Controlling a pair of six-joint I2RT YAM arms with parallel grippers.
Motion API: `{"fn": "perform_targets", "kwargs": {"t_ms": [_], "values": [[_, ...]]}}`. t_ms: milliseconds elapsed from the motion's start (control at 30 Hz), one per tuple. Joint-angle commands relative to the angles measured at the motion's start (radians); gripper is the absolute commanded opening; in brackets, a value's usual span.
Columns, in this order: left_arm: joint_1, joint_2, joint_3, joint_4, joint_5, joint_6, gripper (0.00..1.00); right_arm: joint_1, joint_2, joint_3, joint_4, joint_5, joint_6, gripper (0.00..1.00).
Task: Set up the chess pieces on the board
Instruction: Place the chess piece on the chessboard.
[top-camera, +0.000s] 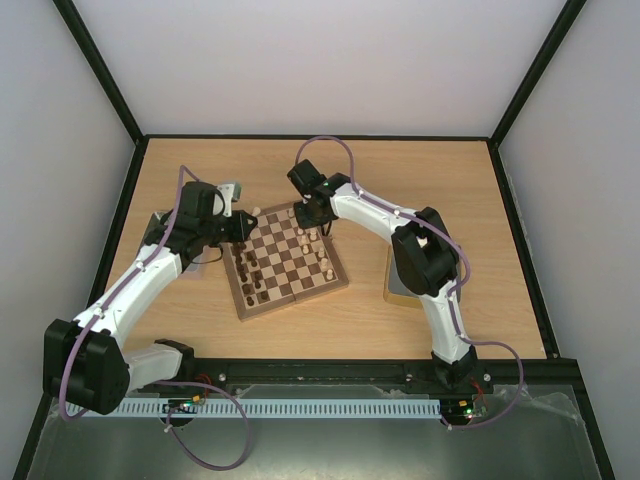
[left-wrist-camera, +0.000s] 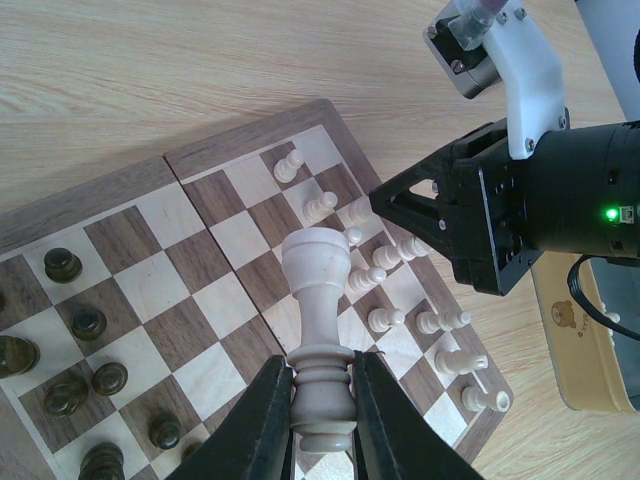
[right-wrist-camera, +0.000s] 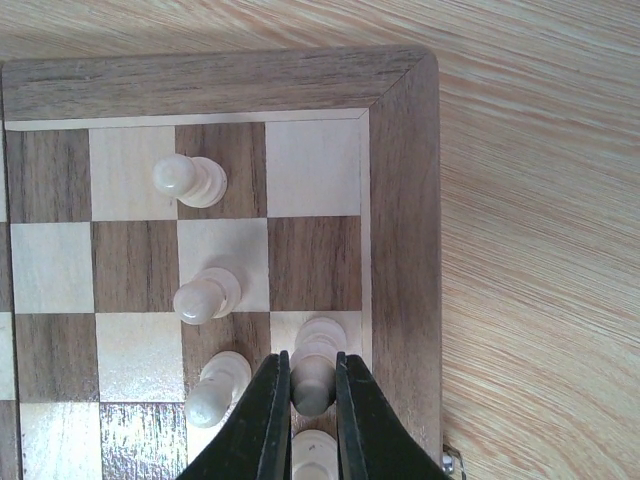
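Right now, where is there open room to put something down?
Bare: the middle of the board, between dark pieces and pale pieces, and the table beyond and in front of it. Crowded: the pale side, where the right gripper pinches one.

One camera looks down from high, and two wrist cameras look closely at the same brown-and-cream checkered wooden board (top-camera: 285, 270).

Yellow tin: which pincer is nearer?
Right. The right pincer grips a cream piece at the board edge facing the tin; the left pincer holds a taller piece across the board.
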Motion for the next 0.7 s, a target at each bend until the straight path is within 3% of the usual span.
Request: {"fn": "perform_targets", "kwargs": {"t_ms": [0,500,667], "values": [[-0.002,0.002,-0.011,0.014,0.016,0.006,0.03,0.010,-0.030,0.015,-0.061,0.025,-0.013,0.08],[-0.004,0.010,-0.011,0.014,0.028,0.006,0.03,0.012,-0.045,0.024,-0.072,0.009,0.005,0.15],[-0.004,0.011,-0.012,0.014,0.035,0.006,0.03,0.011,-0.070,0.027,-0.054,0.020,0.023,0.24]]}}
